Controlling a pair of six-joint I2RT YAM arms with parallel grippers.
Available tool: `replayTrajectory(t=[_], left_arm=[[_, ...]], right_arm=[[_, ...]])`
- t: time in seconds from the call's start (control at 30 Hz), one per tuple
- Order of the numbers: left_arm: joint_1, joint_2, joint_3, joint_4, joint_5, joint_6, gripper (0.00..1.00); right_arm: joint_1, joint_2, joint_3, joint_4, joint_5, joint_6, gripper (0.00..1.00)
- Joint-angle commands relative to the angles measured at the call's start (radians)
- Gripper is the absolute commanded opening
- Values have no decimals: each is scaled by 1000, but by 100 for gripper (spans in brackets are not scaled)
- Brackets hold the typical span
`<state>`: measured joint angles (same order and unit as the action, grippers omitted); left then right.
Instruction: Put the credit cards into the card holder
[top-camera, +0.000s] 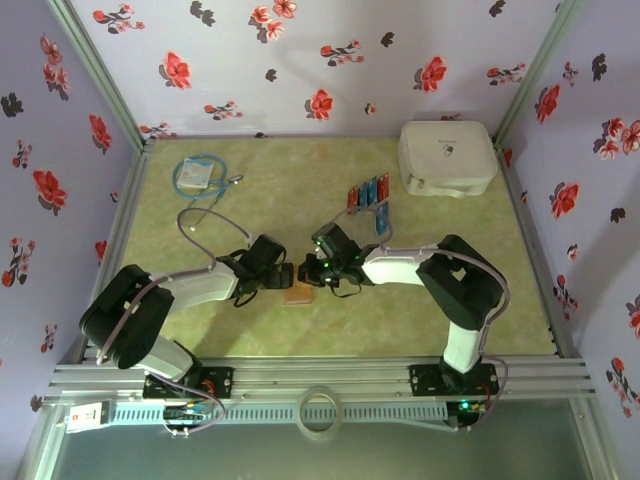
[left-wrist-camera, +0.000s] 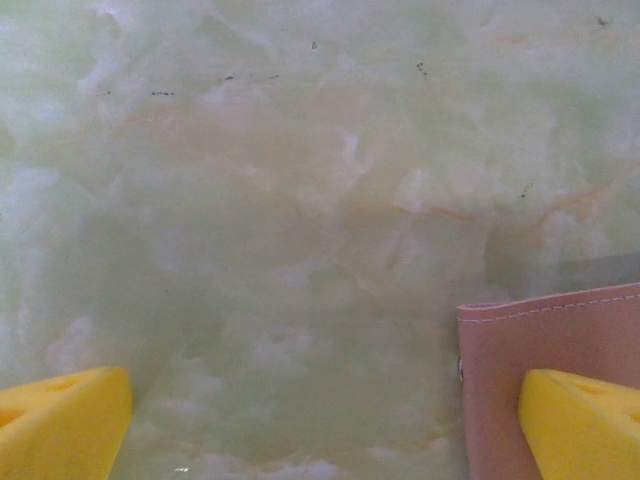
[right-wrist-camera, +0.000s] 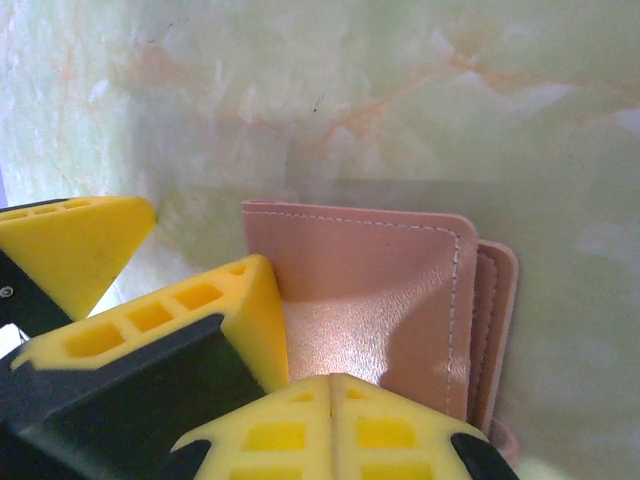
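The green marbled table (top-camera: 300, 170) spreads under me, walled on three sides by pale flowered panels. At its far right corner sits a big white box (top-camera: 447, 157), lid down. My two arms reach in from the near edge and meet around the middle of the table, the left one from the left and the right one from the right. Far left lies a coiled blue cable (top-camera: 199, 176). The credit cards (top-camera: 368, 192), red and blue, lie in a short row right of centre toward the far side, just left of the white box and well apart from both my grippers. The card holder (top-camera: 298, 295), reddish-brown with pale stitching, lies flat and folded shut near the centre, just below where my wrists meet. My left gripper (left-wrist-camera: 320, 430) hangs low with its yellow fingers spread wide apart, one of them over the holder's left edge, the other over bare table, gripping nothing. My right gripper (right-wrist-camera: 330, 385) has its fingers pressed together, tips over the holder's cover; whether they touch the leather I cannot tell.
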<state>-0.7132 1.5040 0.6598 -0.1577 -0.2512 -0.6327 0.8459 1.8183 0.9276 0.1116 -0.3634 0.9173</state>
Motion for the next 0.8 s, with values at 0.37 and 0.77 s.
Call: replayTrajectory(t=[0.37,0.77], left_arm=[[5,32,-33,-22,-17,-18,100],[5,32,-28,-29,-18,-16,100]], right_arm=[[-5,25,-66,54,12,10,0],[14,-11,-108,126,-1,2,0]])
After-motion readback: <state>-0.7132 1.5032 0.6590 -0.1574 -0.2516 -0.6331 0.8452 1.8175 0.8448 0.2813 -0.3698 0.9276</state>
